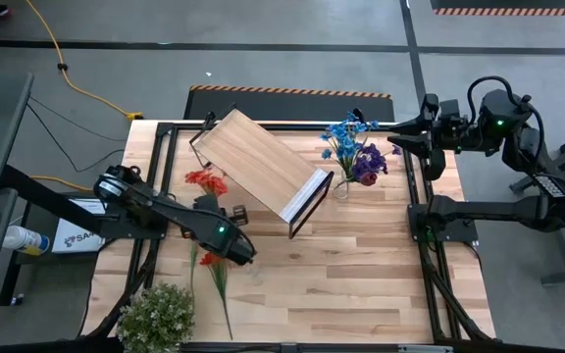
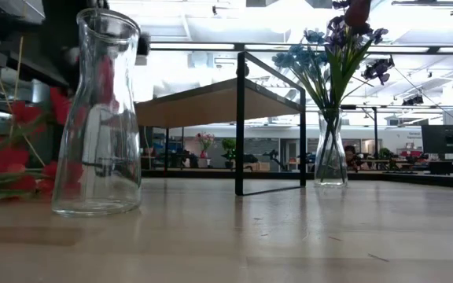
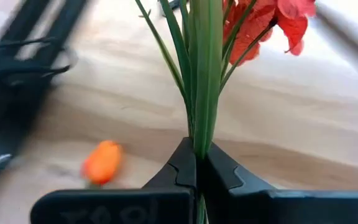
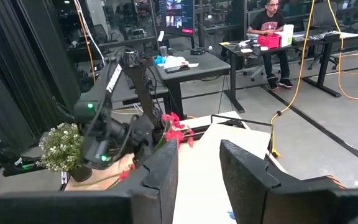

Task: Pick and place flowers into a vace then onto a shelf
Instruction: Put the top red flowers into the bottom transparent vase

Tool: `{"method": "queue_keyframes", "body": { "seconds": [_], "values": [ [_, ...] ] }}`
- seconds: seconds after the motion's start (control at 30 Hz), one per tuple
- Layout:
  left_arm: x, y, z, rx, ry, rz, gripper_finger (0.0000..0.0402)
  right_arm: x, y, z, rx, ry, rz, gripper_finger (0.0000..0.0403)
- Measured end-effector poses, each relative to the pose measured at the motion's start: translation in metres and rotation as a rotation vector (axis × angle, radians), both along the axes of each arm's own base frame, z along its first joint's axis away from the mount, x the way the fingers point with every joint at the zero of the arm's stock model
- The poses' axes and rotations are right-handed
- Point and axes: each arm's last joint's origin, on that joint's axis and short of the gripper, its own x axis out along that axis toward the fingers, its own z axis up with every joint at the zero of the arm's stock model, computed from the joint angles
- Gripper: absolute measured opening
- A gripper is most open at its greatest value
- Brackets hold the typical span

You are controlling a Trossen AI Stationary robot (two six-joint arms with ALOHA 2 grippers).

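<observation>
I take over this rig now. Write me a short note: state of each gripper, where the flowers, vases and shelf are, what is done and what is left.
Left gripper: shut on a red flower's stem, low over the table's left half.
Right gripper: fingers apart, holding nothing, waiting high over the table's far right part.
Shelf: standing at the table's centre, nothing on it.
Done: blue and purple flowers stand in a vase right of the shelf.
Left: empty vase to fill; more red flowers lie left of the shelf. Then the vases go on the shelf.
</observation>
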Motion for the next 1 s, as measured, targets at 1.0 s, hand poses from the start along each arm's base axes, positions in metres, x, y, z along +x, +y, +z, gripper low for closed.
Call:
{"method": "queue_keyframes", "body": {
  "seconds": [1.0],
  "values": [
    [-0.006,0.006,0.102,0.266,-0.297,-0.315,0.0037,0.0,0.0,-0.001,0.003,0.008,-0.003,0.011]
  ]
}}
